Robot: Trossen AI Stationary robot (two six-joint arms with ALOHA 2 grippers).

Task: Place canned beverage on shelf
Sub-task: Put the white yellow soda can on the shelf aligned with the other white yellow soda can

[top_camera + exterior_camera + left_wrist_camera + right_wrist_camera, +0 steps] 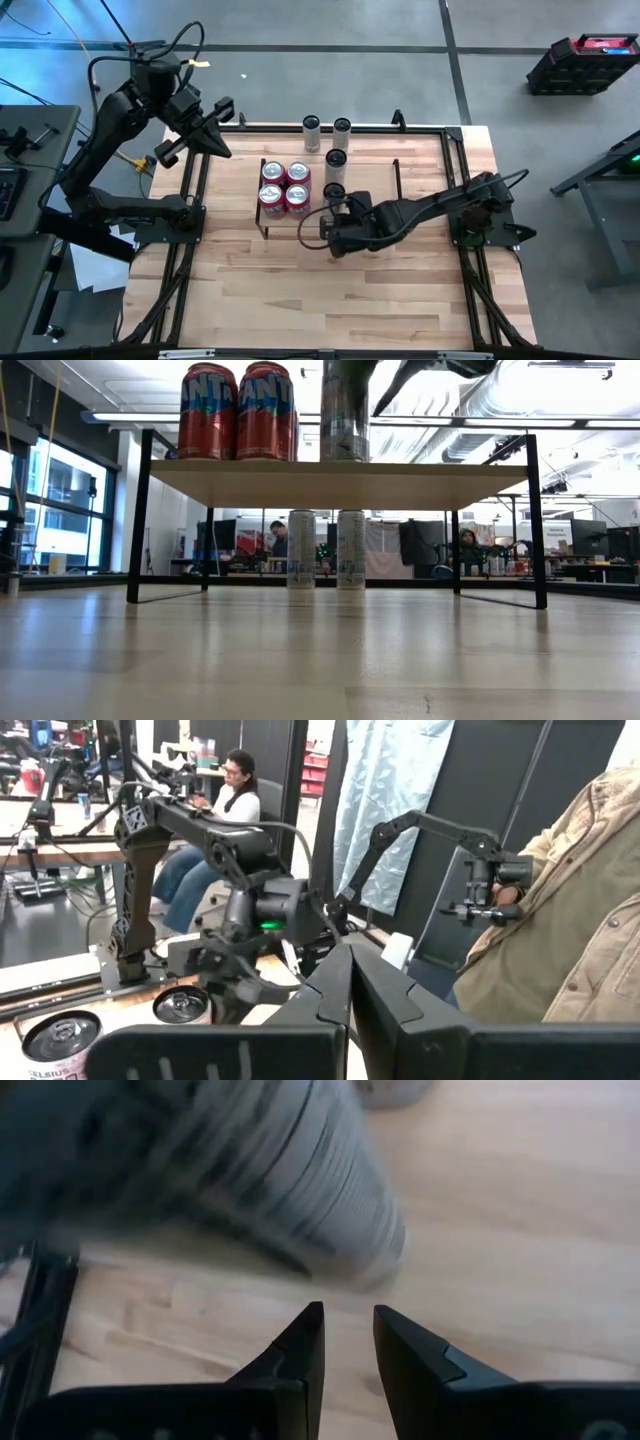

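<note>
Currently: slim silver can (345, 410) stands upright on the shelf (400, 482), long axis vertical, top up, beside four red cans (285, 187). Right gripper (348, 1342) sits just beside it, fingers narrowly parted, holding nothing. Left gripper (348, 982) waits raised over the table's left side, fingers closed, empty.

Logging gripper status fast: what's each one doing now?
Left gripper: shut, empty, raised over the table's left side.
Right gripper: narrowly open, holding nothing, beside the silver can.
</note>
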